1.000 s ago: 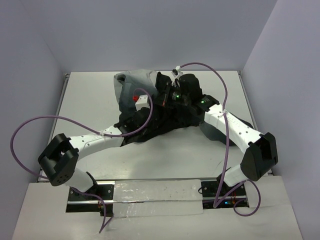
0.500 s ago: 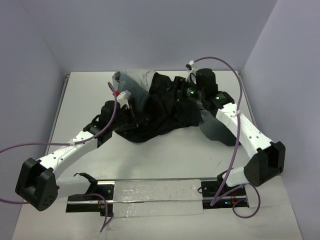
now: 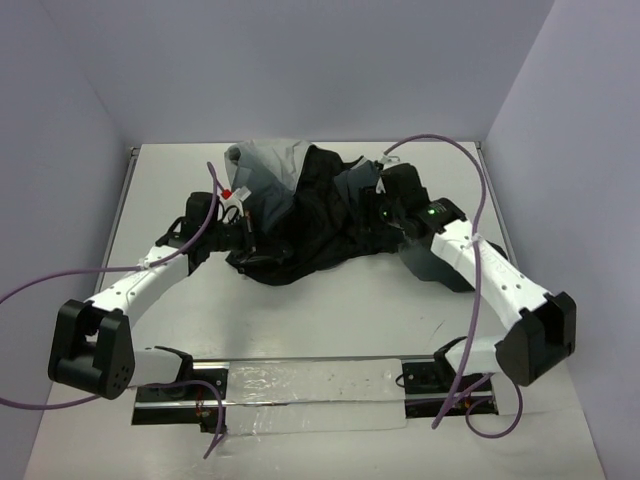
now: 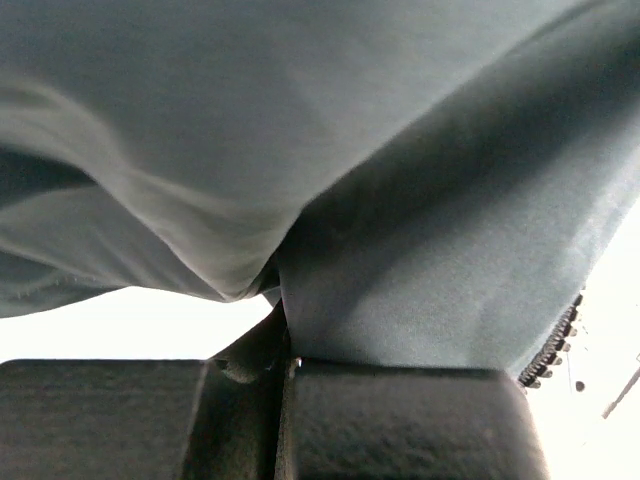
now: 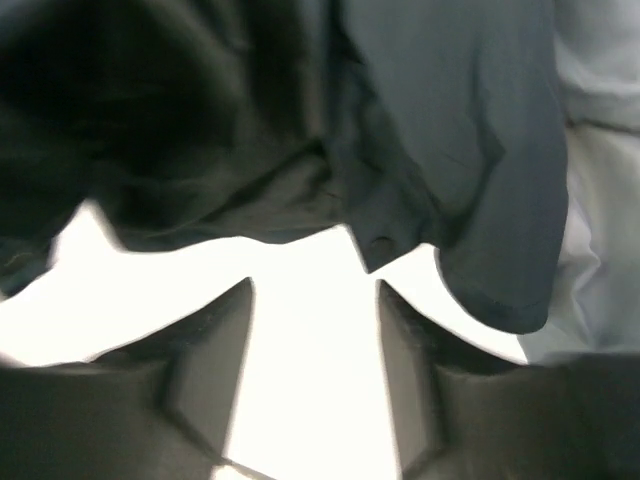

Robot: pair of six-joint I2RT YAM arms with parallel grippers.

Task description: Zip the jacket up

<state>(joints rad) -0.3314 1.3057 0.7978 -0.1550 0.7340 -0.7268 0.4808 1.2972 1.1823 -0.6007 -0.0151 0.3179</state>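
The jacket [image 3: 310,205] lies crumpled at the back middle of the table, with its light grey shell at the far left and its black lining bunched in the centre. My left gripper [image 3: 247,228] sits at its left edge, shut on a fold of grey fabric [image 4: 400,220]; the jaws [image 4: 288,362] pinch the cloth tightly. Dark zipper teeth [image 4: 557,347] show at the fabric's right edge. My right gripper [image 3: 368,213] hovers at the jacket's right side. In the right wrist view it [image 5: 315,325] is open over bare table, with the jacket's hem [image 5: 420,170] just beyond its fingertips.
A dark grey part of the jacket [image 3: 440,262] spreads under the right forearm. Purple cables [image 3: 60,275] loop off both arms. A metal rail [image 3: 300,382] runs along the near edge. Walls close in the table [image 3: 330,310] on three sides.
The right gripper has opened, let go of the jacket and drawn back slightly. The left arm has swung out to the left, still gripping the jacket's left edge.
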